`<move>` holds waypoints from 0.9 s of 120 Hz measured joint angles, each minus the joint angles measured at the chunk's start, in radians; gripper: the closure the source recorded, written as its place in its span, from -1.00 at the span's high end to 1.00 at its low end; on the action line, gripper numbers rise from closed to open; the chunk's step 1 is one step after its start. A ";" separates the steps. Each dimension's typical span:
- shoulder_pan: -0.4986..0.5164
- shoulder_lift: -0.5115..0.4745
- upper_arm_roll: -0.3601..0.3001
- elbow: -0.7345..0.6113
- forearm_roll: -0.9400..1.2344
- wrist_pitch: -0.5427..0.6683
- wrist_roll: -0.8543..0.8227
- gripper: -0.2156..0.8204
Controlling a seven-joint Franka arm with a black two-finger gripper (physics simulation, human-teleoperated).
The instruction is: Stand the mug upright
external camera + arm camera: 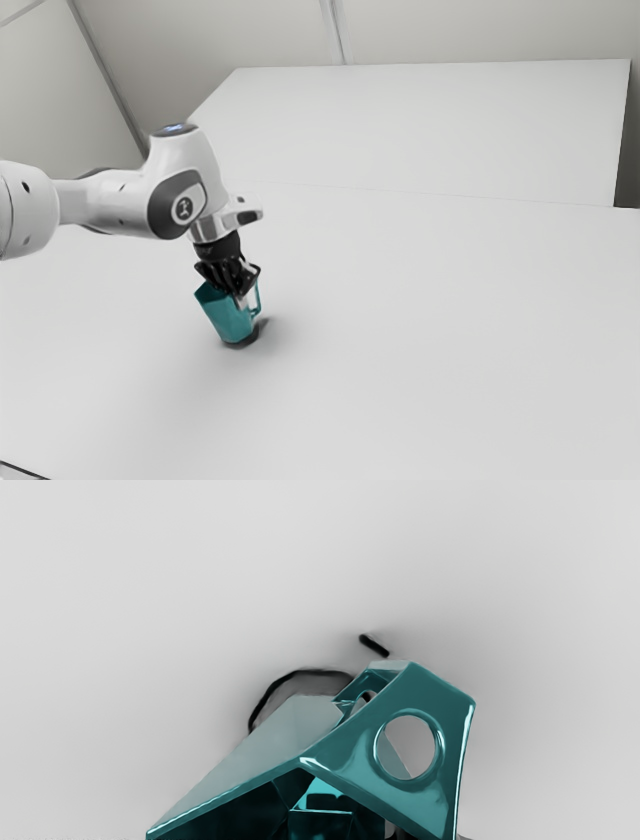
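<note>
**mugwatcher:** ok so where's the mug (pixel 226 316) at? Standing up or nah?

**tablecam_fan:** Nah, it's tilted. Teal one, over the white table (pixel 450 330), with its mouth leaning toward the exterior view's left and its dark bottom (pixel 238 342) down toward the right. Honestly can't tell if the bottom is touching the table.

**mugwatcher:** And the gripper (pixel 238 286)? Got hold of it?

**tablecam_fan:** It's right up at the mouth, pointing down, between the open end and the handle (pixel 257 302) as the exterior view has it. How far open it is, or if it's gripping anything, I can't tell, sorry. The arm (pixel 110 200) comes in from that view's left.

**mugwatcher:** Wrist view any help?

**tablecam_fan:** Kinda. You can see into the dark inside of the mug, plus a round hole through a flat teal part (pixel 435 800).
</note>
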 joint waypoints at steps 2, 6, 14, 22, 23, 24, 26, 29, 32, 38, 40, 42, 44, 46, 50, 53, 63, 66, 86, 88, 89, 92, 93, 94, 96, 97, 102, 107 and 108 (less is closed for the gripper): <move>0.000 0.002 0.000 0.000 0.004 -0.001 -0.004 -0.93; 0.000 0.005 0.000 0.000 0.011 -0.002 -0.011 -0.93; 0.000 0.010 0.000 0.000 0.020 -0.004 -0.027 -0.93; 0.000 0.018 0.000 0.000 0.026 -0.005 -0.041 -0.93; 0.000 0.018 0.000 0.000 0.026 -0.005 -0.042 -0.93; 0.000 0.019 0.000 0.000 0.027 -0.006 -0.044 -0.93; 0.000 0.021 0.000 0.000 0.028 -0.006 -0.047 -0.93; 0.001 0.025 -0.001 0.000 0.029 -0.006 -0.052 -0.93; 0.002 0.028 -0.001 0.000 0.030 -0.007 -0.056 -0.93; 0.002 0.031 -0.002 0.000 0.031 -0.007 -0.064 -0.93; 0.001 0.032 -0.002 0.001 0.032 -0.007 -0.067 -0.93; 0.001 0.032 -0.002 0.001 0.034 -0.007 -0.069 -0.93; 0.001 0.032 -0.002 0.002 0.036 -0.008 -0.072 -0.93; 0.001 0.032 -0.002 0.004 0.039 -0.008 -0.074 -0.91; 0.000 0.032 -0.002 0.007 0.043 -0.009 -0.078 -0.78; -0.001 0.032 -0.002 0.008 0.046 -0.010 -0.080 -0.67; -0.005 0.032 -0.002 0.020 0.055 -0.014 -0.088 -0.31; -0.007 0.032 -0.002 0.029 0.060 -0.018 -0.091 -0.21; -0.027 0.025 -0.002 0.103 0.089 -0.047 -0.102 0.22; -0.029 0.024 -0.002 0.111 0.091 -0.050 -0.103 0.25; -0.030 0.023 -0.002 0.114 0.092 -0.051 -0.104 0.26; -0.035 0.020 -0.003 0.124 0.095 -0.055 -0.105 0.30; -0.036 0.020 -0.003 0.127 0.095 -0.056 -0.106 0.31; -0.037 0.019 -0.003 0.130 0.096 -0.058 -0.106 0.32; -0.040 0.018 -0.002 0.137 0.097 -0.060 -0.107 0.34; -0.042 0.017 -0.002 0.141 0.098 -0.062 -0.107 0.35; -0.048 0.014 -0.002 0.163 0.100 -0.071 -0.109 0.39; -0.054 0.011 -0.002 0.181 0.101 -0.079 -0.111 0.42; -0.055 0.010 -0.002 0.185 0.102 -0.080 -0.111 0.43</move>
